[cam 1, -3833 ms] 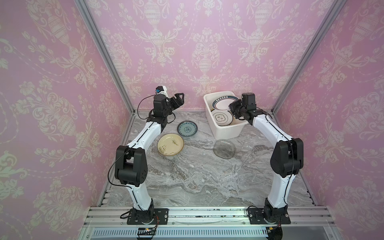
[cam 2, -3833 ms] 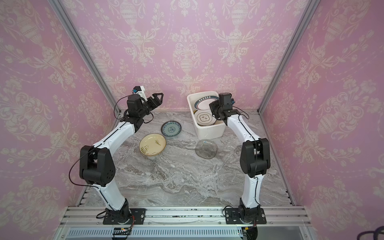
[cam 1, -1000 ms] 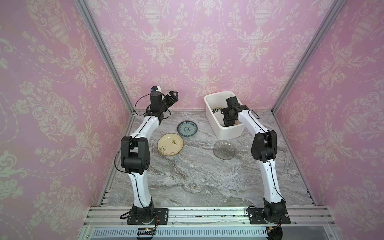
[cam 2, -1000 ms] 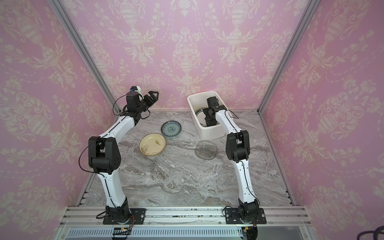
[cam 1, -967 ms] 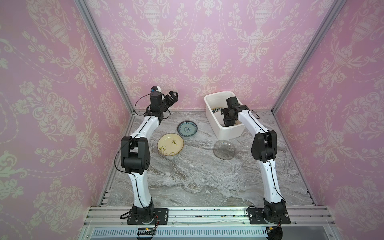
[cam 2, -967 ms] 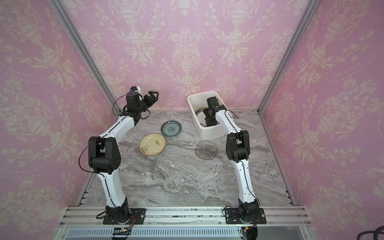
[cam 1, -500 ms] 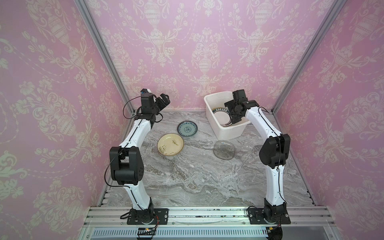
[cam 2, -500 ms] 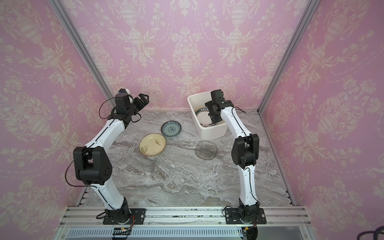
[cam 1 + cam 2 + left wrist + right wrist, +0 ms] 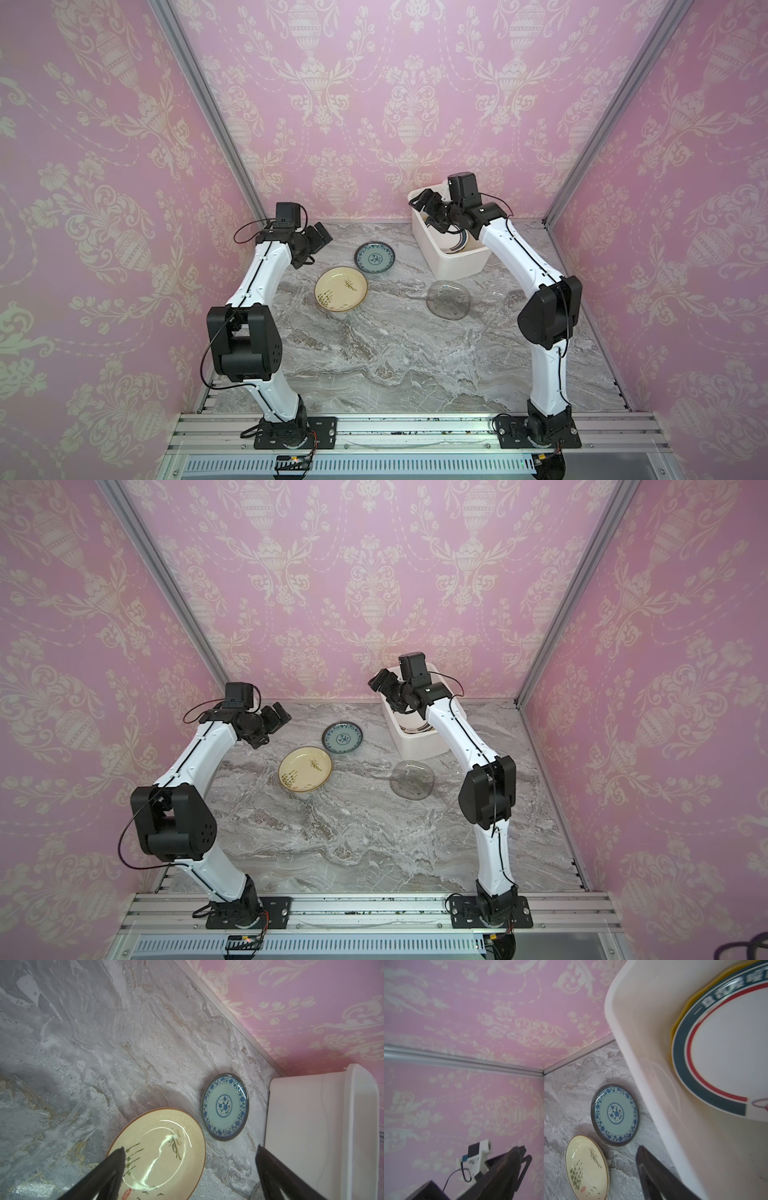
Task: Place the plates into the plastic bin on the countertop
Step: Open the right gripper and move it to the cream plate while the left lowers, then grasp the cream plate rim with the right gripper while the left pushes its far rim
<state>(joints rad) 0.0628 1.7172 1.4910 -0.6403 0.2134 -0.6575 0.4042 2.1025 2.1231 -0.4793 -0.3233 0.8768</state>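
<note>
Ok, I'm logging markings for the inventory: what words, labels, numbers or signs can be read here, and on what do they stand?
Nothing here can be quoted as legible text.
lettered-rim plate in the plastic bin: pale characters along its dark rim band, too blurred to read.
cream plate: small red stamp-like mark near its rim, too small to read.
blue-patterned plate: floral pattern only, no lettering.

Three walls (image 9: 407,83), pink paper, cream urn-and-garland pattern. Silver metal posts (image 9: 204,104) at both back corners. Ribbed metal rail (image 9: 415,432) along front edge; slotted strip (image 9: 415,461) below. Light even, soft.
</note>
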